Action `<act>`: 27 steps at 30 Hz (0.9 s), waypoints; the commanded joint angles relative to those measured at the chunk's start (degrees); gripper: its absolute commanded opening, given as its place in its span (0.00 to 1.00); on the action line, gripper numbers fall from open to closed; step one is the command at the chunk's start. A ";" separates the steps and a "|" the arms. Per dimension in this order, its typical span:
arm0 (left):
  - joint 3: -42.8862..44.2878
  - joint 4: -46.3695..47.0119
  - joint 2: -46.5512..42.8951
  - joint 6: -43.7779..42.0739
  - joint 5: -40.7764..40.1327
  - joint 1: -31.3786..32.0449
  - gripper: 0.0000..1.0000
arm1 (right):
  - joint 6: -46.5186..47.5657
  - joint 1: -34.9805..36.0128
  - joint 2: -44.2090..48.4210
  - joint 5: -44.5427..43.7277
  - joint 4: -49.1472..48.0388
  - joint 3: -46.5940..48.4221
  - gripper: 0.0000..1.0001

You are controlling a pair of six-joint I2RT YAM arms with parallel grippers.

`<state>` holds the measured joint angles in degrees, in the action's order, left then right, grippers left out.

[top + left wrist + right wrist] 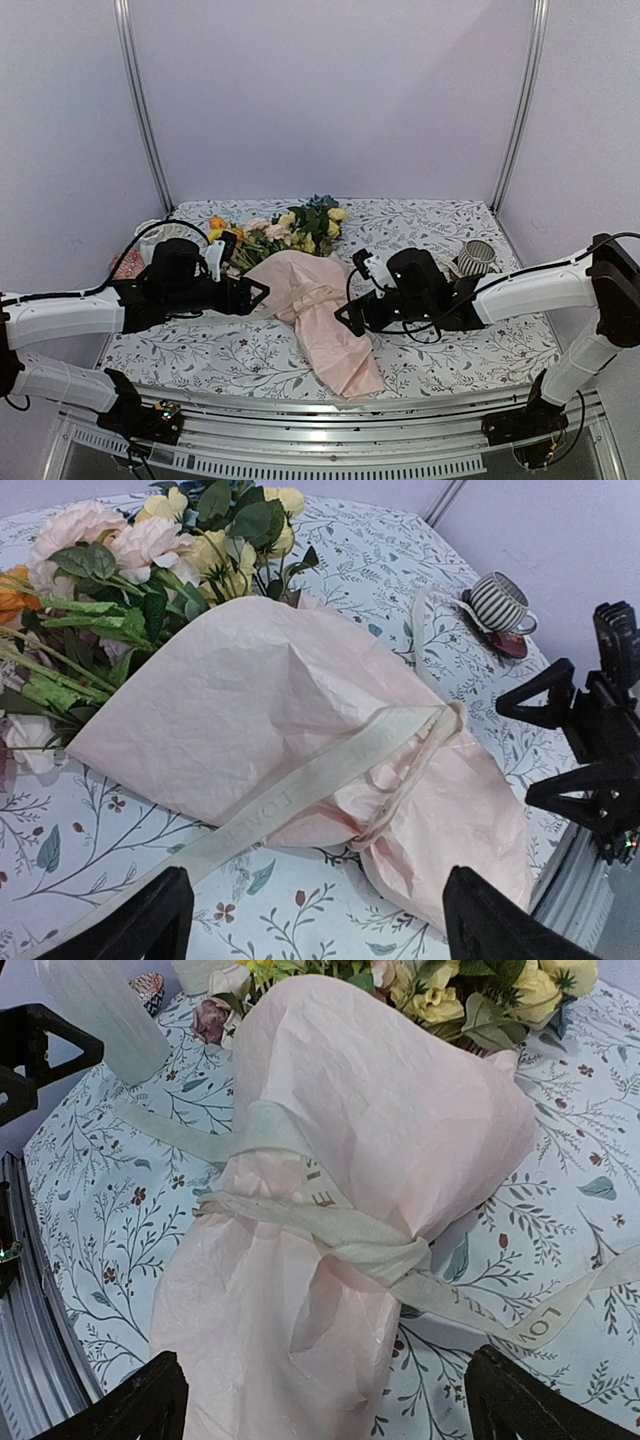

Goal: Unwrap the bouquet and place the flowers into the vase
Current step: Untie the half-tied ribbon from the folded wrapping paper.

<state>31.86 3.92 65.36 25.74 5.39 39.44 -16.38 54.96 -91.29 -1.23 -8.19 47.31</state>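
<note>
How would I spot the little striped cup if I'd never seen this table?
Look at the table's leafy-patterned cloth, then its right side, away from the pink-wrapped bouquet. The cup stands there on a small red saucer, and it alone has dark and white vertical stripes.

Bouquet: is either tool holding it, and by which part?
Nothing is held. The left tool and the right tool both stand open near the wrapped bouquet, neither gripping any part of it.
</note>
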 commanded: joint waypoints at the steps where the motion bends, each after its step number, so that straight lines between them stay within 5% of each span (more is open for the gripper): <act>1: 0.10 -3.28 -1.86 -1.97 -0.71 0.56 0.88 | 3.58 -0.16 4.36 -6.67 0.07 0.70 0.99; 10: 2.69 -2.66 -1.17 -5.67 -4.33 6.79 0.82 | 7.91 -3.24 9.64 -1.61 -10.28 -4.86 0.99; 17: 6.52 -2.93 4.24 -8.31 -6.61 10.85 0.52 | 9.03 -5.49 8.85 1.56 -6.91 -2.41 0.94; 27: 10.83 -3.81 10.74 -9.22 -8.64 11.80 0.45 | 8.50 -5.70 7.42 2.40 -6.82 -2.56 0.93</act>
<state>40.29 1.15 74.43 17.78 -1.54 50.48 -7.90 49.47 -82.74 0.23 -14.90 43.57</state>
